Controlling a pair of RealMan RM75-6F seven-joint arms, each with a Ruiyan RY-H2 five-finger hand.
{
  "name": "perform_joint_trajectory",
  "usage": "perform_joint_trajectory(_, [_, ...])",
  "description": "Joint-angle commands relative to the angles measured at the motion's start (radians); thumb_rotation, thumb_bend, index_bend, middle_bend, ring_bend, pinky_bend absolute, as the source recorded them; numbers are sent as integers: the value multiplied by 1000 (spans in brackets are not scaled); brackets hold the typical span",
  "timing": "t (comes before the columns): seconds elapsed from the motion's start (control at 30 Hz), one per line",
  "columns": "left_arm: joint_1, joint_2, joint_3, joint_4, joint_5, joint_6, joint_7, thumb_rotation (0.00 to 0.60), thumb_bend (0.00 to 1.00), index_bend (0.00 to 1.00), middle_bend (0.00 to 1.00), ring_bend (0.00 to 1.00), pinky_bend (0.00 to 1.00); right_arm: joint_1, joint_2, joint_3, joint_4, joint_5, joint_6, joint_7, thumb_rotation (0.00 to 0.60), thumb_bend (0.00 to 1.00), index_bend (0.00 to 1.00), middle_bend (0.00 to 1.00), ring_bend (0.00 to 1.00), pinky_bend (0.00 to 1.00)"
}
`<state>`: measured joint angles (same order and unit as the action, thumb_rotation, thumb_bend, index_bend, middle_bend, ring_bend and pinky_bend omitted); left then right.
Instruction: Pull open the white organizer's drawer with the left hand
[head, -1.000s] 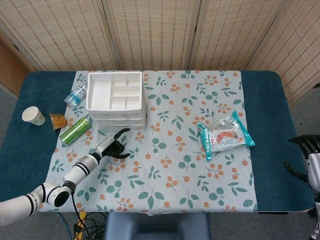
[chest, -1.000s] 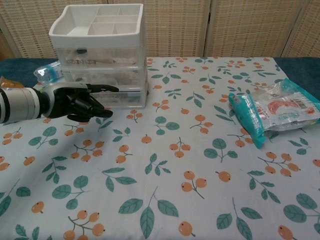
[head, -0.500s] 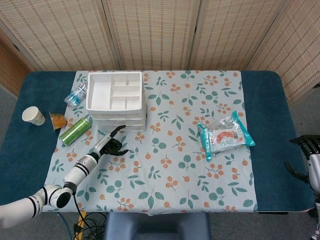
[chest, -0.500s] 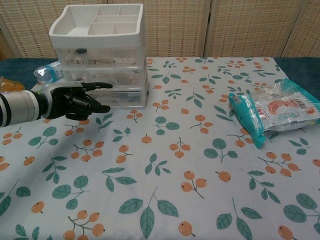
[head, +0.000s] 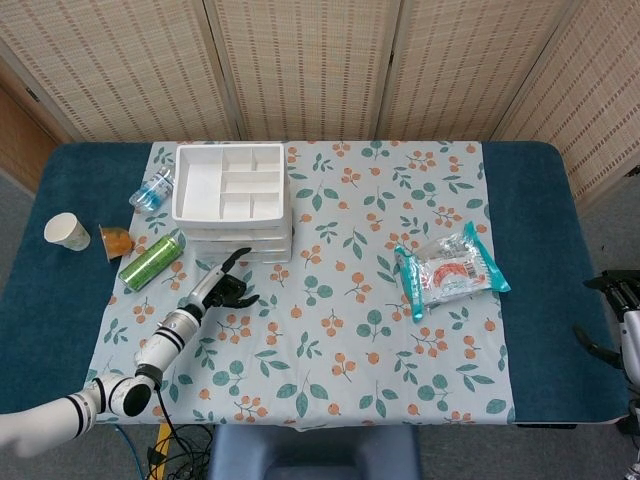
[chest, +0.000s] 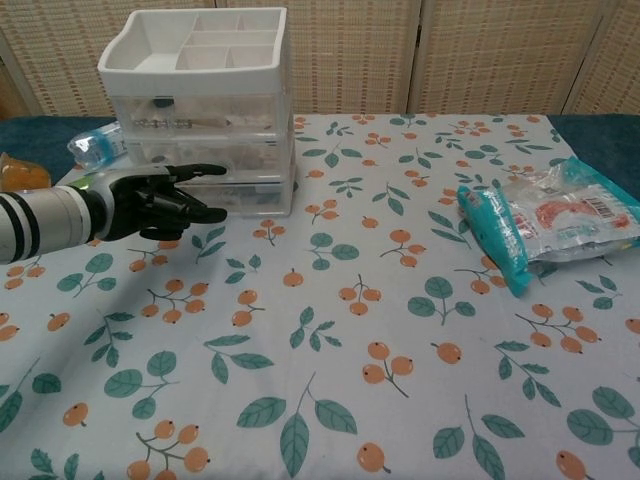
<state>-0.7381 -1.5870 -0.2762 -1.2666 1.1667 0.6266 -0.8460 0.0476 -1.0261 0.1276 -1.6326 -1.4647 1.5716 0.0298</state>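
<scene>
The left hand (head: 222, 288) hangs low over the tablecloth (chest: 400, 330), fingers (chest: 205, 170) spread and holding nothing. Straight ahead of its fingertips, very close, stands the white organizer (chest: 196, 110) with its 3 clear drawers all pushed in; I cannot tell whether a fingertip touches the bottom drawer (chest: 245, 195). Off to the hand's left lies a green can (head: 150, 262). The right hand (head: 618, 300) sits far across at the table's edge, its fingers' state unclear.

Floral cloth (head: 330, 330) over blue table (head: 60, 300)
</scene>
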Motion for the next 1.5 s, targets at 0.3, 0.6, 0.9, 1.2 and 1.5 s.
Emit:
perform_joint_trajectory(0.3, [-1, -31, -24, -4, -13, -12, -3, 600, 264, 0, 889, 983, 1000, -6, 0, 0, 3, 4, 1, 1, 600, 232, 267, 282, 271, 363])
perform_joint_trajectory(0.6, [-7, -46, -39, 24, -6, -39, -23, 600, 264, 0, 870, 982, 1000, -10, -2, 0, 9, 8, 1, 6, 600, 233, 268, 282, 275, 363])
perform_joint_trajectory(0.9, [-1, -39, -47, 17, 17, -53, -58, 600, 264, 30, 869, 981, 1000, -12, -5, -1, 10, 7, 0, 6, 600, 232, 268, 282, 275, 363])
perform_joint_trajectory(1.2, [-1, -33, -54, 14, 46, -68, -103, 600, 264, 70, 869, 981, 1000, -13, -5, -2, 7, 6, -2, 2, 600, 232, 267, 282, 276, 363])
perform_joint_trajectory(1.5, [1, -31, -52, 22, 59, -70, -123, 600, 264, 100, 869, 981, 1000, -14, -6, -2, 5, 5, -2, -1, 600, 232, 267, 282, 276, 363])
